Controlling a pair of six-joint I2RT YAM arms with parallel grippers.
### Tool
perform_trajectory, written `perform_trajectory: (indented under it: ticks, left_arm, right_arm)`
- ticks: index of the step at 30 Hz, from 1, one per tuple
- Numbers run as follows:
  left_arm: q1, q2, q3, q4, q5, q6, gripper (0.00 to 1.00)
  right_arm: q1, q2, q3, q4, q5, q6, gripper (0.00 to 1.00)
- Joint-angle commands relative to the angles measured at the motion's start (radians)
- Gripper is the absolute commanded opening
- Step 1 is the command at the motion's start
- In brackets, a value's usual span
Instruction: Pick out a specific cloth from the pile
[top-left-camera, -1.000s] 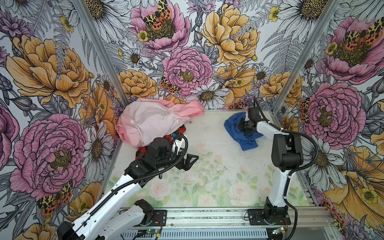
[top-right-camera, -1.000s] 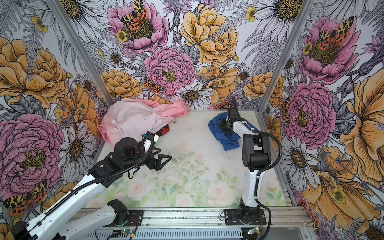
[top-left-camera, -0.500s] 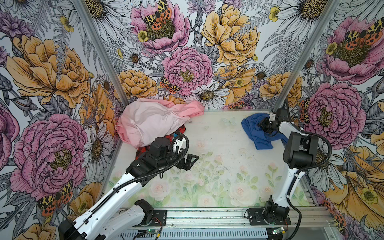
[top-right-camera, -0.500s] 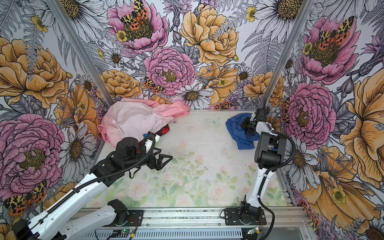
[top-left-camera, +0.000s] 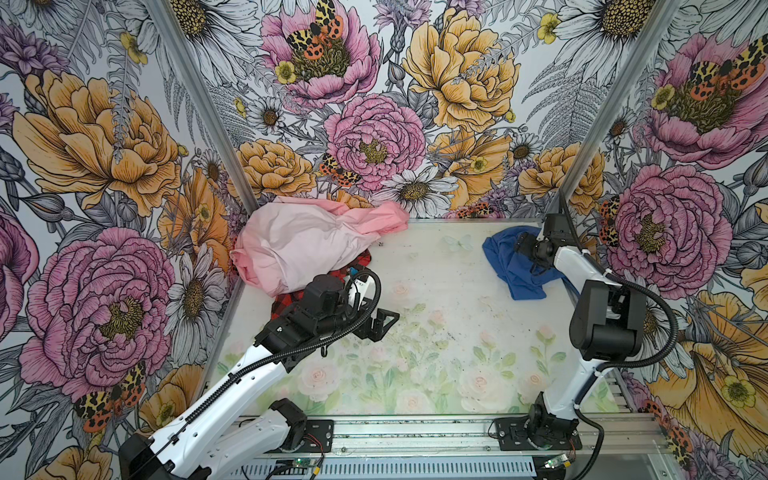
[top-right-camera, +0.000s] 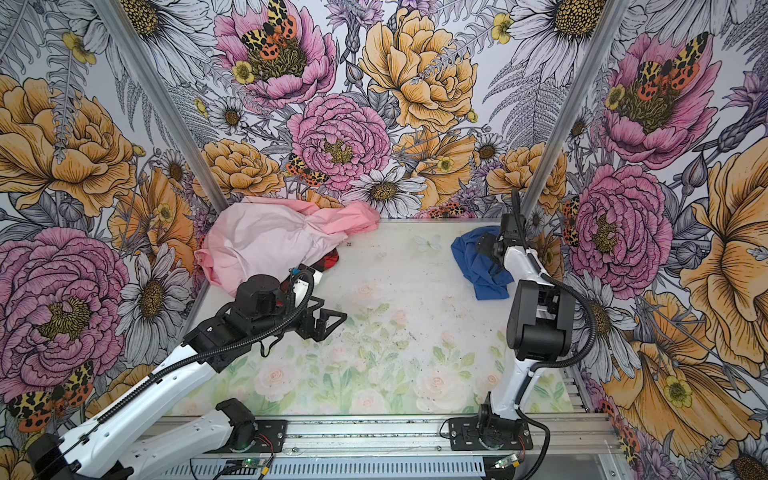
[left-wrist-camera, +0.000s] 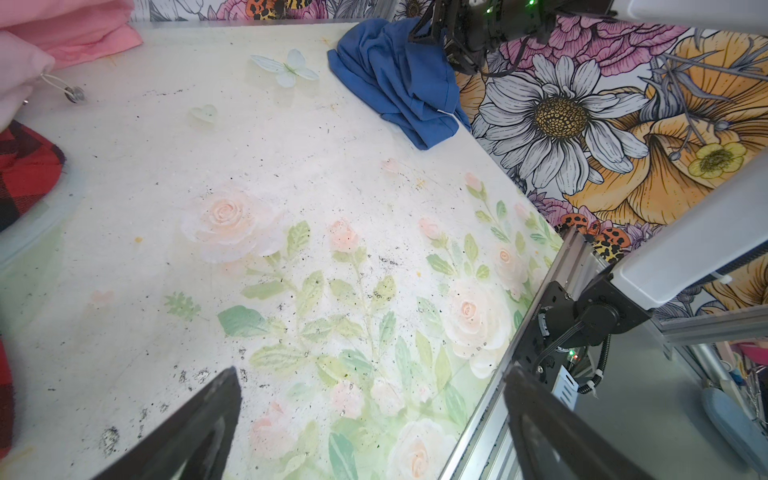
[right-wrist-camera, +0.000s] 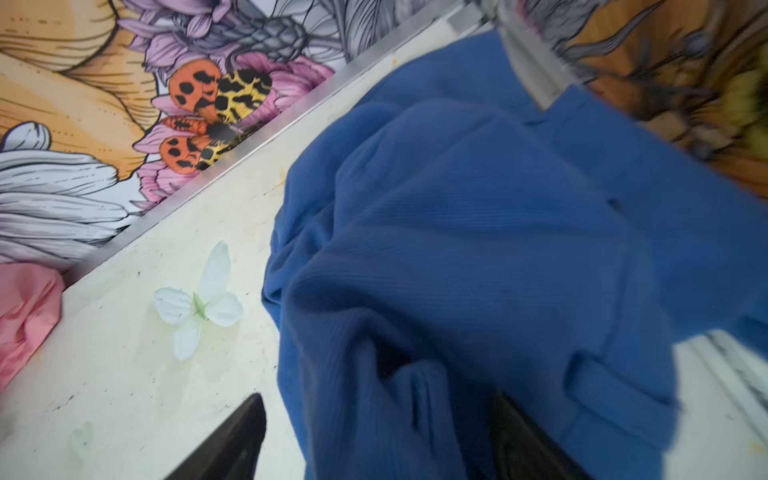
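Observation:
The blue cloth (top-left-camera: 513, 270) (top-right-camera: 478, 270) lies crumpled on the table at the back right, against the right wall. My right gripper (top-left-camera: 521, 246) (top-right-camera: 484, 246) hangs just over its far part. In the right wrist view its jaws (right-wrist-camera: 378, 399) stand wide apart, with folds of the cloth (right-wrist-camera: 478, 249) lying loose between them. The pile (top-left-camera: 299, 245) (top-right-camera: 266, 241), a big pale pink sheet over a red-and-black checked cloth (top-left-camera: 284, 299), sits in the back left corner. My left gripper (top-left-camera: 384, 324) (left-wrist-camera: 370, 374) is open and empty above the table, right of the pile.
Floral walls close in the table (top-left-camera: 436, 332) on three sides. An aluminium rail (top-left-camera: 415, 432) with both arm bases runs along the front edge. A pale butterfly (left-wrist-camera: 286, 68) is printed on the table top near the back, left of the blue cloth. A small metal ring on a cord (left-wrist-camera: 75, 93) trails from the pink sheet.
The right arm has carried the blue cloth to the right, up to the back right corner, and its jaws have now opened. The left arm has barely moved.

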Motion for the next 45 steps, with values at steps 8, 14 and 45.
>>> perform_trajectory:
  ticks: [8,14,45]
  left_arm:
    - [-0.012,0.031,0.009,0.046,0.002,-0.005,0.99]
    - [-0.003,0.007,-0.016,0.043,0.004,-0.008,0.99]
    - [0.030,-0.011,0.010,0.016,0.000,0.010,0.99]
  right_arm:
    - [0.178,0.205,0.227,-0.261,0.273,-0.288,0.95]
    - [0.227,0.404,0.361,-0.433,0.525,-0.298,1.00]
    - [0.206,0.623,0.797,-0.576,-0.243,-0.292,0.00]
